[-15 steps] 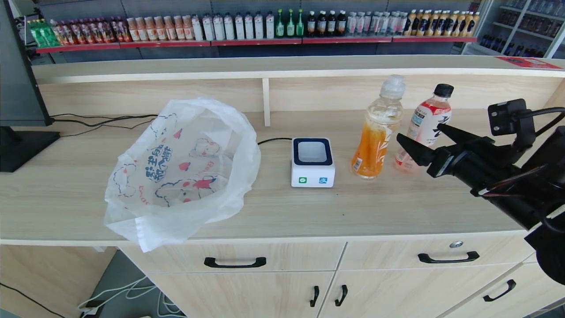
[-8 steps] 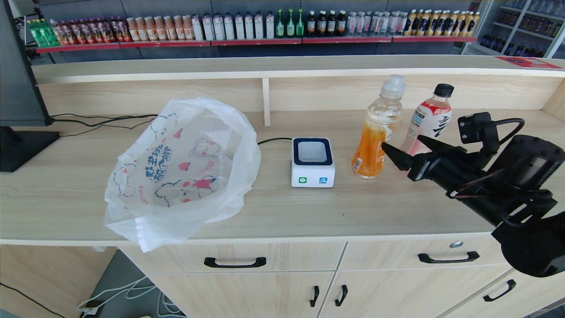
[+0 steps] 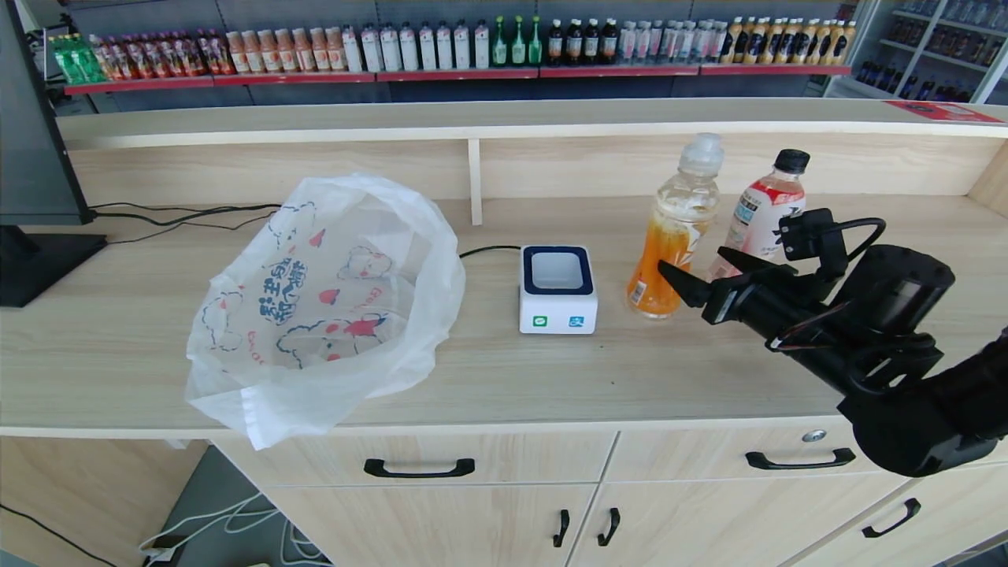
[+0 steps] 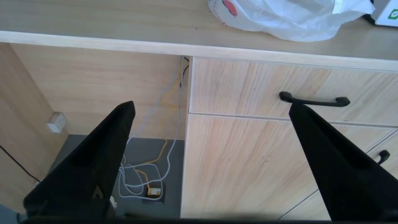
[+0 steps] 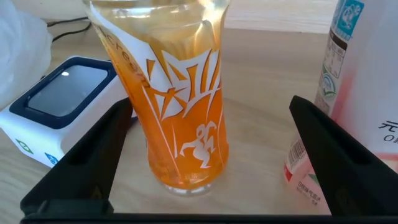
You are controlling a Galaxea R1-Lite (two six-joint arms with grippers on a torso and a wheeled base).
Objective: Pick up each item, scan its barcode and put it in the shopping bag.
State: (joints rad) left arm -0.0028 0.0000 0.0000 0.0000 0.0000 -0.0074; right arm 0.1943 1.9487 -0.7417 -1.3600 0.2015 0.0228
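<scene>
An orange juice bottle stands right of the white barcode scanner, and a pink-labelled bottle with a black cap stands just right of it. My right gripper is open beside the orange bottle's lower half, one fingertip in front of it and the other toward the pink bottle. Seen from the right wrist, the orange bottle stands between the open fingers, the scanner and the pink bottle off to the sides. The white shopping bag lies open on the left. My left gripper hangs open below the counter.
A monitor base and cables sit at the counter's far left. A raised wooden ledge runs behind the counter with a divider post. Drawer fronts with black handles lie under the counter edge.
My right gripper has moved left and a little down, from beside the pink bottle to the base of the orange bottle. Bottles, scanner and bag have stayed put.
</scene>
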